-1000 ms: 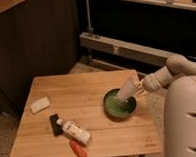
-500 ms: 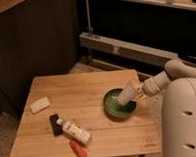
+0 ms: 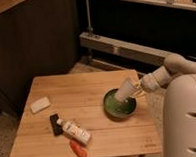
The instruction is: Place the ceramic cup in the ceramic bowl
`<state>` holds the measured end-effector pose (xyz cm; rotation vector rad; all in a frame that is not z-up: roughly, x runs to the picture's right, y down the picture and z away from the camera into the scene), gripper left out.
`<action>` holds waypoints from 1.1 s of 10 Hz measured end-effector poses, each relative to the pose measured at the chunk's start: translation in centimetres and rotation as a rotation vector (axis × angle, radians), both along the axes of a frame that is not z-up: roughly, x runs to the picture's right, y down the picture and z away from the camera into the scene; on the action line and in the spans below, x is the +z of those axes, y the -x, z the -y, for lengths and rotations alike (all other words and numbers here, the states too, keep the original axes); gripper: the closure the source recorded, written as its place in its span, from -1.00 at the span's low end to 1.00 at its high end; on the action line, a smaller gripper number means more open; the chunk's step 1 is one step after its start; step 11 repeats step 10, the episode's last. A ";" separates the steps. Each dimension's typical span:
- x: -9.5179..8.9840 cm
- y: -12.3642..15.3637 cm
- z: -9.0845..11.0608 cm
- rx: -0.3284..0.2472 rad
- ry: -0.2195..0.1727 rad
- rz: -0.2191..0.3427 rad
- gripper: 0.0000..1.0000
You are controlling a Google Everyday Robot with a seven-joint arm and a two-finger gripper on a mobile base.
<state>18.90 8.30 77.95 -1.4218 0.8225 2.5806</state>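
The off-white ceramic cup [image 3: 125,89] rests tilted over the right side of the green ceramic bowl [image 3: 117,106], its lower end well down inside the bowl. The bowl sits on the right part of the wooden table [image 3: 80,91]. My gripper [image 3: 136,88] reaches in from the right on a white arm and is part open at the cup's upper right end.
A white labelled bottle [image 3: 76,132] lies at the front left of the table, with a black object [image 3: 55,124] at its left end and an orange-red object [image 3: 79,149] in front of it. A white flat pad [image 3: 40,104] lies at the left. My white body [image 3: 186,120] stands at the table's right edge.
The gripper and cup have only shifted slightly over the bowl's right side. The gripper has opened and let go of the cup, and the bowl has not moved.
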 end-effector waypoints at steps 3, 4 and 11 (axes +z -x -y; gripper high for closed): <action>0.0 1.4 -0.3 -0.011 -0.004 0.010 0.35; -0.6 1.4 0.0 -0.012 -0.006 0.011 0.35; -1.6 3.6 0.5 -0.030 -0.001 0.027 -0.31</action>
